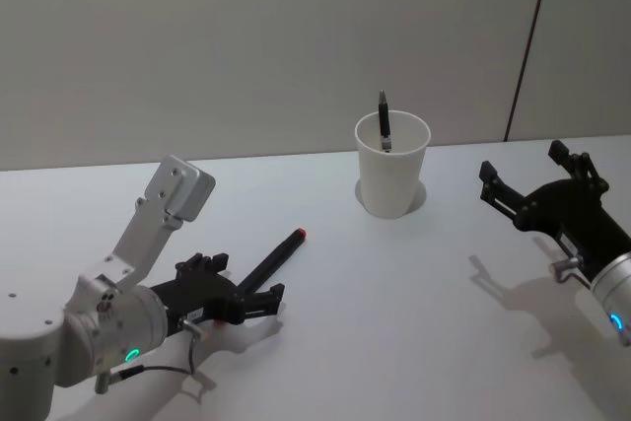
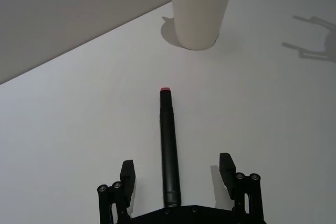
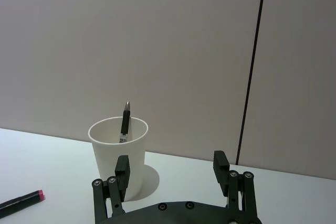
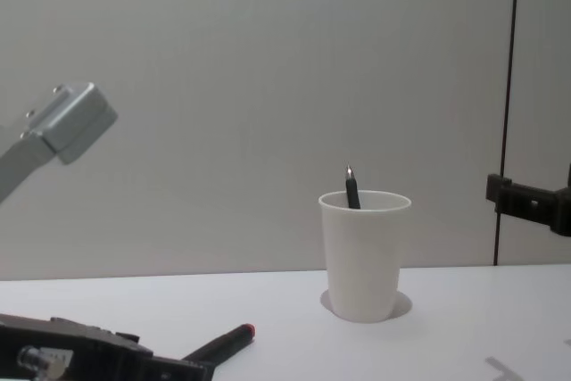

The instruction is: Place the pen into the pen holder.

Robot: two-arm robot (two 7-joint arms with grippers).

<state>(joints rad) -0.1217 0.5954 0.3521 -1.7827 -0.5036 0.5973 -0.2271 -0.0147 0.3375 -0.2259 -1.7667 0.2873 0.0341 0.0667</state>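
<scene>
A plain white bench (image 1: 394, 332) is filling the lower half of the head view, and a flat grey wall (image 1: 246, 46) is rising behind it. A thin dark seam (image 1: 527, 46) is running down the wall at the upper right of the frame.

The cup (image 1: 392, 179) is standing upright right of centre, near the bench's far edge, and is casting a small shadow at its base. A second pen (image 1: 384, 120) is already leaning inside it, with its tip poking above the rim.

The pen (image 1: 274, 261), black with a red end, is lying flat on the bench at lower centre-left, well apart from the cup. Its red end is pointing towards the cup.

The left end effector (image 1: 242, 278) is sitting low over the bench at the lower left. Its fingers are spread apart on either side of the pen's rear half. In the left wrist view bare bench is showing between each finger (image 2: 127, 170) and the pen, so nothing is being gripped.

The right end effector (image 1: 525, 165) is hovering at the right edge of the frame, beside the cup and clear of it. Its fingers (image 3: 220, 160) are also standing apart and are holding nothing, and its shadow is falling on the bench below it.
</scene>
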